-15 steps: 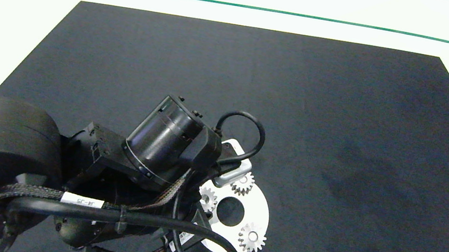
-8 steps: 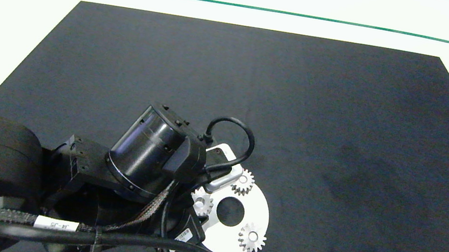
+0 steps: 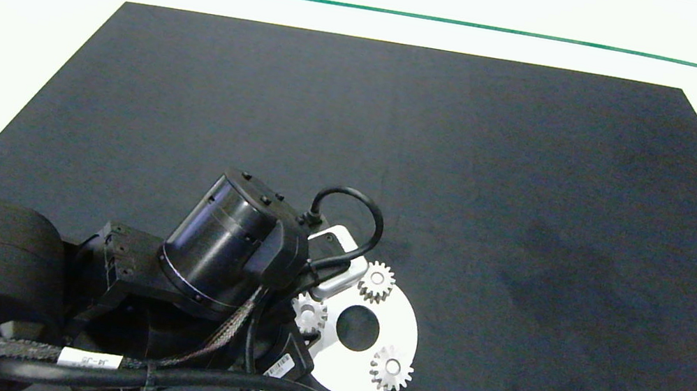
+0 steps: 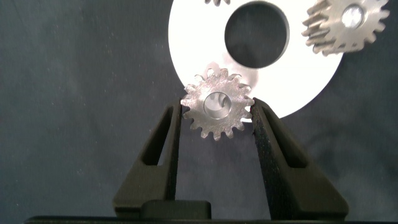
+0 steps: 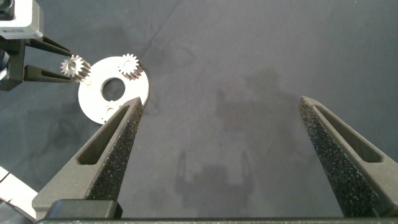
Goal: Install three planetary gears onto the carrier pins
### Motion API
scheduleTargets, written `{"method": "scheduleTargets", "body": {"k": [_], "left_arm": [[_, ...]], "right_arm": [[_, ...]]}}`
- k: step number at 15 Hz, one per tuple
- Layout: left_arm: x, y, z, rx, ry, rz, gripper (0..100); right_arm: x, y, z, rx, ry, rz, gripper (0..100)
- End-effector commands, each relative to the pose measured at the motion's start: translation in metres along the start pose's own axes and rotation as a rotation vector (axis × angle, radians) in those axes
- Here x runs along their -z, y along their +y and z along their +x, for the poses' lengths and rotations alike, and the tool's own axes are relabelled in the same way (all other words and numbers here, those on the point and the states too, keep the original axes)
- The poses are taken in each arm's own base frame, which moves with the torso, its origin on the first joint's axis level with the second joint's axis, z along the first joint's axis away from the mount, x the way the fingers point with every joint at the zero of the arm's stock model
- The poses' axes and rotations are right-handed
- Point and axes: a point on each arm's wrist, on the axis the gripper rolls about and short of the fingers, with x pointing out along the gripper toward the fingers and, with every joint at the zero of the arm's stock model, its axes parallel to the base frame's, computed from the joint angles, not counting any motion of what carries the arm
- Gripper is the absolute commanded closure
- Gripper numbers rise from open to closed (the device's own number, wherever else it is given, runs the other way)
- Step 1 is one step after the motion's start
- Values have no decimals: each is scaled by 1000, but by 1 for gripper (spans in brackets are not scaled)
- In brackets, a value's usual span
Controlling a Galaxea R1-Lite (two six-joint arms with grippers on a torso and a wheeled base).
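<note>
Dark mat (image 3: pixel 534 184), left gripper (image 4: pixel 216 118) low, gear (image 4: pixel 216 104) clamped

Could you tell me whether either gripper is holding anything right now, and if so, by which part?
The left gripper holds one planetary gear by its toothed rim, a finger on either side, over the white disc's edge. The right gripper is open and holds nothing.

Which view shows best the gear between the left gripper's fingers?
The left wrist view: the gear fills mid-frame, teeth against both fingers, held over the white disc's edge. In the head view it is partly hidden by the left arm; the right wrist view shows it tiny.
</note>
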Motion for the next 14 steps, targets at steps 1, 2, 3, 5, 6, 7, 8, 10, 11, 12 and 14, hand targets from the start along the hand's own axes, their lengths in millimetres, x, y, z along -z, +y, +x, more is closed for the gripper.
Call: {"method": "scheduleTargets", "body": {"k": [1, 2, 3, 5, 6, 7, 8, 10, 11, 12, 14], "left_arm": [[5, -1, 2, 1, 16, 4, 81], [6, -1, 2, 1, 18, 4, 81], [7, -1, 1, 1, 18, 4, 81], [7, -1, 1, 1, 18, 4, 81], [7, -1, 1, 1, 19, 5, 81], [7, -1, 1, 0, 18, 5, 81], [7, -2, 1, 1, 17, 7, 81], [6, -2, 1, 4, 14, 12, 81], [6, -3, 0, 6, 14, 14, 81], [6, -3, 0, 6, 14, 14, 81], [6, -3, 1, 7, 14, 16, 81]], "right_arm": [[0, 0, 1, -1, 3, -2, 0], [0, 0, 1, 1, 3, -2, 0], [0, 0, 1, -1, 3, -2, 0], [0, 0, 1, -1, 3, -2, 0], [0, 0, 1, -1, 3, -2, 0], [0, 0, 1, 1, 3, -2, 0], [0, 0, 1, -1, 3, -2, 0], [0, 0, 1, -2, 3, -2, 0], [0, 0, 1, -2, 3, -2, 0], [0, 0, 1, -2, 3, -2, 0], [0, 0, 1, -2, 3, -2, 0]]}}
